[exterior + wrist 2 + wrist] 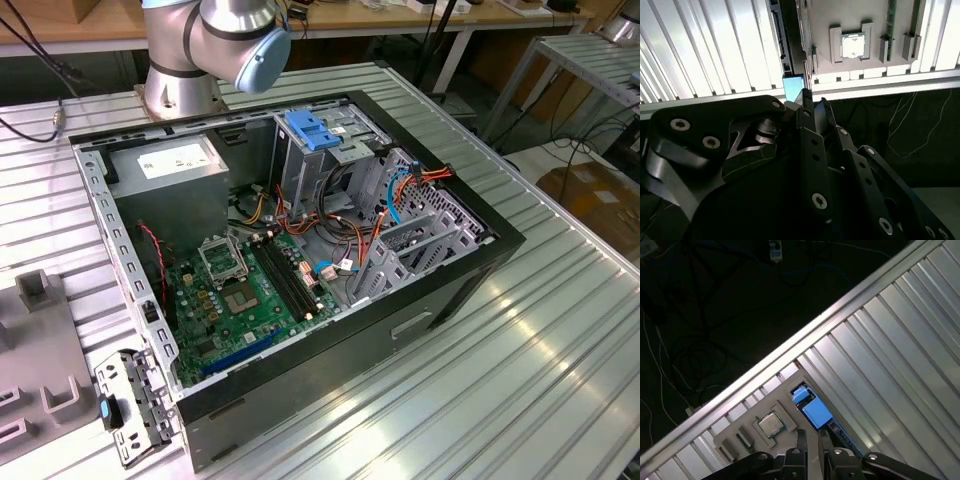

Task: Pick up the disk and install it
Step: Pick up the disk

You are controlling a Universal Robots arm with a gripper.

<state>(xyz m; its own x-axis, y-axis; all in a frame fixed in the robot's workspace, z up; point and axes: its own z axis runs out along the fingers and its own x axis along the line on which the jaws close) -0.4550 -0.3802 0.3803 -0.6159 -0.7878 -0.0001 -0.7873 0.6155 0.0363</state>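
In the first wrist view a flat part with a blue frame, seemingly the disk (810,408), stands on edge at the rim of a grey fixture plate (790,412). My gripper (811,434) hangs above it, in line with its edge and apart from it. A narrow gap shows between the black fingers (801,440), with nothing in it. In the second wrist view the blue end of the disk (792,85) shows just beyond the gripper (814,101). The exterior view has the open computer case (300,240) and its drive cage (330,165).
A processor chip (771,424) lies in the fixture plate (860,20) beside the disk. The ribbed metal table (890,355) ends close by, with dark floor and cables beyond. In the case sit a grey power supply (180,165), a blue bracket (318,130) and a green motherboard (250,290).
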